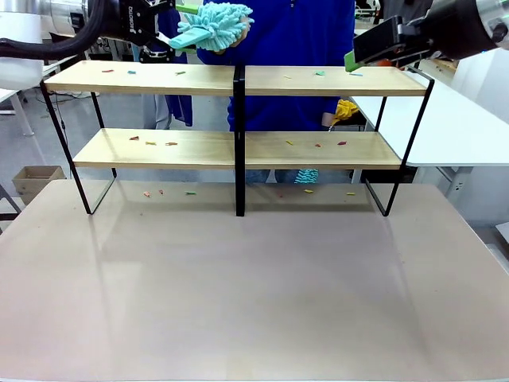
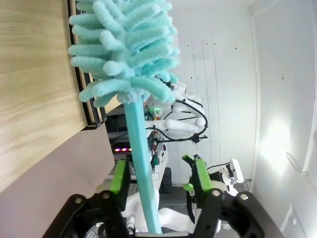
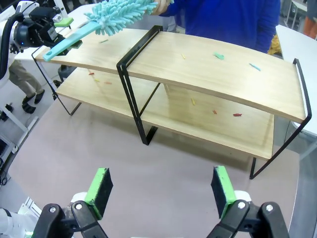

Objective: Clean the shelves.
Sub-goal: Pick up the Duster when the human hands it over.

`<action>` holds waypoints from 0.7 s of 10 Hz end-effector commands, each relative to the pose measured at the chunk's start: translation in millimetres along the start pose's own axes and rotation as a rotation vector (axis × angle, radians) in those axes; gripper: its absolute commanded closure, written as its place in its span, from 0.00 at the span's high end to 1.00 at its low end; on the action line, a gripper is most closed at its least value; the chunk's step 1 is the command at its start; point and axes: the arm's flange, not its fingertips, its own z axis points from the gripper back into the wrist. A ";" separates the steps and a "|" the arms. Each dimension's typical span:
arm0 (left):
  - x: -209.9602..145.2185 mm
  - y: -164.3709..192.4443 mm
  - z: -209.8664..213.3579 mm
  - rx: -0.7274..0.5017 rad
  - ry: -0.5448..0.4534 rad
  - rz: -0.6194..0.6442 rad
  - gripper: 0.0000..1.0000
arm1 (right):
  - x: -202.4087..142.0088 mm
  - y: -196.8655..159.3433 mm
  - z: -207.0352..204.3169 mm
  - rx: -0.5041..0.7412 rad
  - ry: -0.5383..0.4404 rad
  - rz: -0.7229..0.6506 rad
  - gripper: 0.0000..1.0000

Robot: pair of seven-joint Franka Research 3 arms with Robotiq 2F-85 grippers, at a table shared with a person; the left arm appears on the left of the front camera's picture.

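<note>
No text, label or number can be read; the faint white lettering on the left hand is too small to make out.

Front camera faces the shelves; right wrist (higher) shares them.

Shelves are matt light-wood boards with visible grain on a thin black metal frame, duster has a fluffy teal cloth head and smooth plastic handle, tabletop smooth, faintly glossy.
</note>
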 end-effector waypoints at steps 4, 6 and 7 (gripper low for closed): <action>-8.4 1.4 2.4 0.013 -0.023 -0.009 0.00 | 0.1 -0.9 0.4 -0.001 -0.001 -0.001 1.00; -9.4 1.9 3.2 0.025 -0.015 -0.012 0.00 | 0.1 -0.9 0.4 -0.001 -0.001 -0.001 1.00; -10.2 1.5 4.1 0.028 -0.009 -0.014 0.00 | 0.1 -0.9 0.4 -0.001 -0.001 -0.001 1.00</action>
